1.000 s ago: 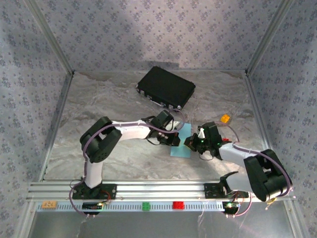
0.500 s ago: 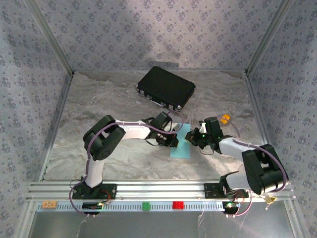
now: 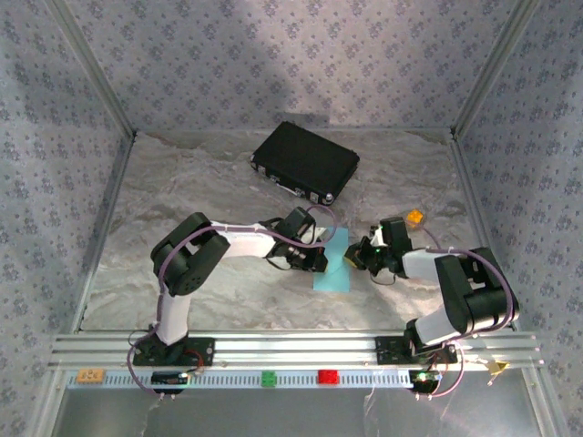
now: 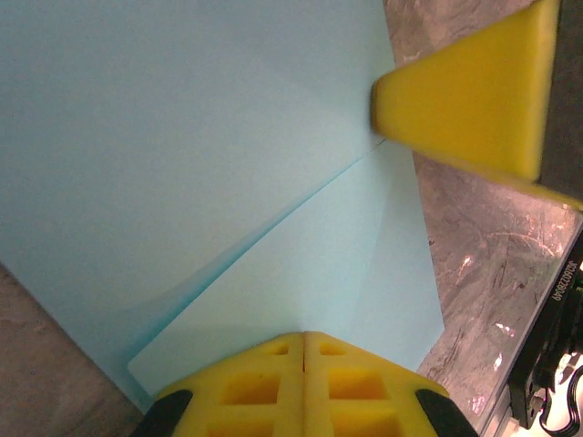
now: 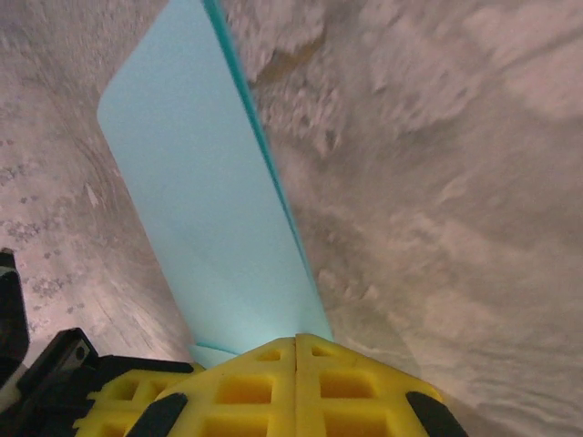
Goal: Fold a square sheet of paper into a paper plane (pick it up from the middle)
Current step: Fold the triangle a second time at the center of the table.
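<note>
On the table [image 3: 182, 191] a black case [image 3: 305, 160] lies well beyond both pairs of jaws. Between them sits a light blue sheet of paper [image 3: 333, 273]: the left gripper [image 3: 321, 263] rests closed jaws against it, while the right gripper [image 3: 354, 259] pinches its raised flap tight.

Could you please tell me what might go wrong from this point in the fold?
Both the left gripper and the right gripper are shut on the thin square sheet of paper, close together; pulling apart or twisting could tear it. A slanted crease shows in the left wrist view; uneven motion could put the next fold off-line. The yellow fingers of the right gripper sit near the left's, so they might collide.
</note>
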### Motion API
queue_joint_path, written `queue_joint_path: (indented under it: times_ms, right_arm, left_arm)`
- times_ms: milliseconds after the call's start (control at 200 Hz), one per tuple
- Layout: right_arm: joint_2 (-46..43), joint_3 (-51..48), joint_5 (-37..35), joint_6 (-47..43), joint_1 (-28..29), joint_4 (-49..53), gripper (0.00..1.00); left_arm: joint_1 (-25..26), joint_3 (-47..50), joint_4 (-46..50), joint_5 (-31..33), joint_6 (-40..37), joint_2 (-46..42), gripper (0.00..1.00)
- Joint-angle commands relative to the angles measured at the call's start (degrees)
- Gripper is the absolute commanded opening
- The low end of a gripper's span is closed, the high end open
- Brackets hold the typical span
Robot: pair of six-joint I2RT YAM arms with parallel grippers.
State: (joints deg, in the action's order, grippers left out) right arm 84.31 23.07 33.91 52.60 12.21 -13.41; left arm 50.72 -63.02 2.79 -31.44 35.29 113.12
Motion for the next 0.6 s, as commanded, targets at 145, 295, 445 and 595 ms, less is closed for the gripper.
queue_joint_path:
  times_ms: [145, 295, 445, 595]
  right_arm:
    - [-6.0, -1.6, -0.9, -1.4, -1.9, 2.7, 0.05]
    - [-14.5, -1.4, -4.2, -2.8, -0.2, 13.2, 0.08]
    - [-20.3, -1.7, -6.4, -3.3, 3.6, 22.3, 0.14]
    - [-23.3, -1.7, -10.5, -0.5, 9.2, 27.3, 0.28]
  left_arm:
    - [1.9, 3.5, 4.2, 1.7, 2.9, -1.3, 0.00]
    - [2.8, 5.0, 2.3, 2.5, 6.5, -4.9, 0.00]
    - [3.1, 4.8, 2.3, 3.6, 6.7, -8.7, 0.03]
    - [2.2, 1.7, 5.4, 4.0, 2.2, -8.9, 0.08]
